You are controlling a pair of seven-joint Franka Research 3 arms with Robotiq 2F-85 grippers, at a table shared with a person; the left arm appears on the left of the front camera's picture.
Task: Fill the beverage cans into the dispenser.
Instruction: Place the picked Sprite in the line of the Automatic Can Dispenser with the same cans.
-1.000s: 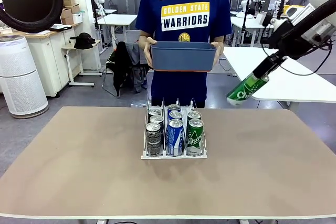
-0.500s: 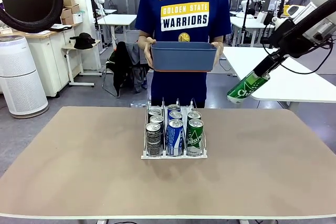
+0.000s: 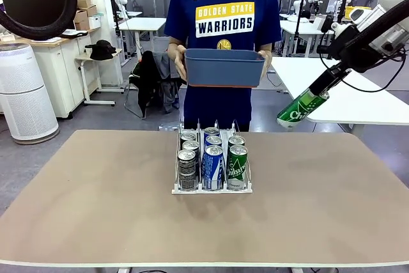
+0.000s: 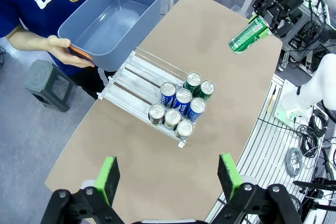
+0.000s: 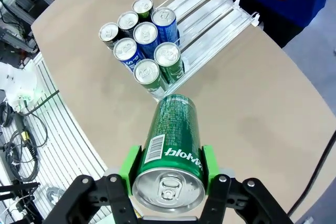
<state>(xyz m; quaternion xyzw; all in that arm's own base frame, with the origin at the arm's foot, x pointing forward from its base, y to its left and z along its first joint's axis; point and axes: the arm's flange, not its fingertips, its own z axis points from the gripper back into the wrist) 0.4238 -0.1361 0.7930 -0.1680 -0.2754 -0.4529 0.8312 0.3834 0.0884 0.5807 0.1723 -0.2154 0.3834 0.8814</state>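
Aluminium, green with white lettering, is what the right gripper (image 5: 167, 174) is clamping: a slim beverage can (image 3: 300, 108) held by its body between the green pads, tilted, base pointing down toward the table (image 3: 77, 209). It is hanging in the air off the table's far right edge, well apart from the dispenser (image 3: 211, 187), presumably so the can can be carried across and lowered into an open lane from behind.

Clear plastic dividers on a white base are forming three lanes in the dispenser, which is sitting at the middle of the table toward the far edge. Eight cans (image 4: 182, 105) are already standing upright at its front end, silver tops showing (dark ones in one outer lane, blue in the middle, green in the other outer lane). The rear stretches of all lanes are lying bare, leaving room for loading.

At the far edge a person is holding a blue-grey tub (image 3: 223, 67), smooth-walled and rectangular, and looking empty inside.

High above the table, the left gripper (image 4: 172, 176) is standing with fingers spread wide, grasping nothing.
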